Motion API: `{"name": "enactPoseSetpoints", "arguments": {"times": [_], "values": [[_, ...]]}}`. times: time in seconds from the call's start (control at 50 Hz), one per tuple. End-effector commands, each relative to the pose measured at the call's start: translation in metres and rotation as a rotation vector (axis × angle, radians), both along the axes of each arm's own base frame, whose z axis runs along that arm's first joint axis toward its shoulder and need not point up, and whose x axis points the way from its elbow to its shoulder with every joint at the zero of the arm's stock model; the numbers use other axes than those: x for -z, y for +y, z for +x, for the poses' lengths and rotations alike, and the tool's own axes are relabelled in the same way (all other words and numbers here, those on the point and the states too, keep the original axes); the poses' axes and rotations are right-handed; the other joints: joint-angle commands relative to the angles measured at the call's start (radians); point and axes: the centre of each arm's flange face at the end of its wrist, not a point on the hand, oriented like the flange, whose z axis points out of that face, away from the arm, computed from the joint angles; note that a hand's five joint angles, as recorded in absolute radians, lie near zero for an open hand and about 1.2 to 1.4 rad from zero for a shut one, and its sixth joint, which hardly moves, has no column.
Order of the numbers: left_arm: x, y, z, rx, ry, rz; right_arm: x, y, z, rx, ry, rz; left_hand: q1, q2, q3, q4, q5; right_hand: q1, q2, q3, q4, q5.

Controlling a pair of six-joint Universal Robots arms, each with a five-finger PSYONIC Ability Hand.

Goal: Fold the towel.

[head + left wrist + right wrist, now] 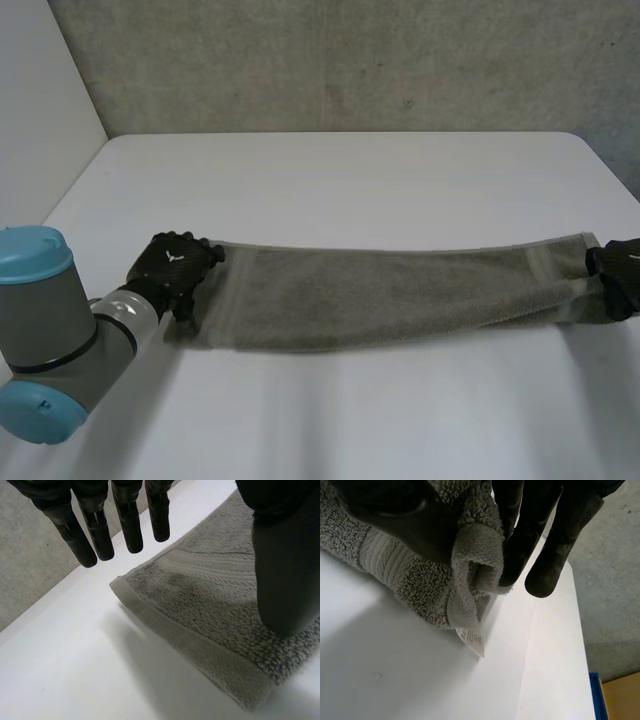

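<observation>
Grey-green terry, the towel [380, 290] lies on the white bench [330, 180], drawn out into one long, narrow band that we judge to be already doubled lengthwise.

Starting at the left, the risk is plain: the left robot hand [172, 265] has no grip. Its fingers [127, 525] hang straight and spread above the bench just past the towel's corner. Its thumb [285, 565] sits over the pile without closing on anything, and we cannot tell whether it touches. If the right end were carried across now, the loose left end might drag along, and the band would skew or bunch rather than fold square.

At the right, the right robot hand [618, 275] pinches the towel's end hem, rolled between thumb and fingers [555, 550]. Only a small roll of cloth is held, so a quick lift could let it slip out. A white label [471, 640] hangs below that pinch.

The towel spans between the two, its left short edge under the left robot hand and its right end inside the other's pinch.
</observation>
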Motion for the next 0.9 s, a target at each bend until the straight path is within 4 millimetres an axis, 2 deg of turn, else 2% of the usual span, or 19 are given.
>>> {"name": "enactPoseSetpoints", "arguments": {"times": [0.02, 0.12, 0.22, 0.26, 0.36, 0.44, 0.48, 0.5, 0.52, 0.54, 0.56, 0.58, 0.6, 0.64, 0.66, 0.7, 0.8, 0.84, 0.9], "values": [[0.004, 0.006, -0.001, 0.007, -0.006, 0.018, 0.001, -0.003, -0.004, -0.001, 0.007, 0.006, -0.043, -0.051, -0.042, -0.041, -0.225, 0.41, 0.307, 0.062, 0.053, 0.041], [0.003, 0.007, -0.002, 0.01, -0.005, 0.015, -0.002, -0.01, -0.018, 0.027, 0.044, -0.004, -0.046, -0.054, -0.045, -0.043, -0.228, 0.41, 0.307, 0.062, 0.053, 0.041], [-0.001, 0.008, -0.001, 0.006, -0.002, 0.005, -0.013, -0.027, -0.051, 0.096, 0.132, -0.049, -0.049, -0.057, -0.048, -0.046, -0.231, 0.41, 0.307, 0.062, 0.053, 0.041], [-0.003, 0.008, -0.001, 0.005, -0.001, -0.001, -0.031, -0.039, -0.066, 0.123, 0.194, -0.111, -0.052, -0.06, -0.051, -0.049, -0.234, 0.41, 0.307, 0.062, 0.053, 0.041], [-0.021, 0.006, 0.0, -0.001, 0.013, -0.051, -0.06, -0.053, -0.067, 0.114, 0.255, -0.192, -0.055, -0.063, -0.054, -0.052, -0.237, 0.41, 0.307, 0.062, 0.053, 0.041], [-0.032, 0.005, -0.001, -0.001, 0.024, -0.086, -0.087, -0.053, -0.03, 0.014, 0.246, -0.261, -0.058, -0.066, -0.057, -0.055, -0.24, 0.41, 0.307, 0.062, 0.053, 0.041], [-0.042, 0.004, -0.001, -0.003, 0.034, -0.116, -0.11, -0.049, 0.021, -0.115, 0.226, -0.343, -0.061, -0.069, -0.06, -0.058, -0.243, 0.41, 0.307, 0.062, 0.053, 0.041], [-0.042, 0.004, -0.001, -0.003, 0.034, -0.116, -0.11, -0.049, 0.021, -0.116, 0.226, -0.343, -0.061, -0.069, -0.06, -0.058, -0.243, 0.41, 0.307, 0.062, 0.053, 0.041], [-0.046, 0.004, -0.001, -0.004, 0.041, -0.128, -0.118, -0.045, 0.044, -0.166, 0.214, -0.377, -0.061, -0.069, -0.06, -0.058, -0.243, 0.41, 0.307, 0.062, 0.053, 0.041], [-0.048, 0.004, -0.001, -0.004, 0.043, -0.135, -0.12, -0.039, 0.069, -0.226, 0.2, -0.396, -0.061, -0.069, -0.06, -0.058, -0.243, 0.41, 0.307, 0.062, 0.053, 0.041], [-0.048, 0.004, -0.001, -0.004, 0.043, -0.135, -0.12, -0.039, 0.069, -0.226, 0.2, -0.396, -0.061, -0.069, -0.06, -0.058, -0.243, 0.41, 0.307, 0.062, 0.053, 0.041], [-0.05, 0.004, -0.001, -0.005, 0.048, -0.143, -0.117, -0.029, 0.102, -0.311, 0.188, -0.405, -0.061, -0.069, -0.06, -0.058, -0.243, 0.41, 0.307, 0.062, 0.053, 0.041], [-0.05, 0.004, -0.001, -0.005, 0.048, -0.143, -0.117, -0.029, 0.102, -0.312, 0.188, -0.405, -0.061, -0.069, -0.06, -0.058, -0.243, 0.41, 0.307, 0.062, 0.053, 0.041], [-0.055, 0.002, -0.002, -0.006, 0.057, -0.157, -0.111, 0.001, 0.169, -0.493, 0.158, -0.43, -0.061, -0.069, -0.06, -0.058, -0.243, 0.41, 0.307, 0.062, 0.053, 0.041], [-0.055, 0.002, -0.002, -0.006, 0.057, -0.157, -0.11, 0.002, 0.169, -0.494, 0.158, -0.43, -0.061, -0.069, -0.06, -0.058, -0.243, 0.41, 0.307, 0.062, 0.053, 0.041], [-0.057, 0.001, -0.002, -0.007, 0.061, -0.163, -0.087, 0.033, 0.218, -0.648, 0.151, -0.406, -0.061, -0.069, -0.06, -0.058, -0.243, 0.41, 0.307, 0.062, 0.053, 0.041], [-0.058, 0.002, -0.004, -0.011, 0.076, -0.161, -0.05, 0.066, 0.251, -0.779, 0.176, -0.34, -0.061, -0.069, -0.06, -0.058, -0.243, 0.41, 0.307, 0.062, 0.053, 0.041], [-0.06, 0.002, -0.006, -0.011, 0.083, -0.162, -0.012, 0.092, 0.271, -0.876, 0.221, -0.269, -0.061, -0.069, -0.06, -0.058, -0.243, 0.41, 0.307, 0.062, 0.053, 0.041], [-0.06, 0.003, -0.009, -0.005, 0.097, -0.158, 0.003, 0.101, 0.276, -0.909, 0.237, -0.238, -0.061, -0.069, -0.06, -0.058, -0.243, 0.41, 0.307, 0.062, 0.053, 0.041]]}}
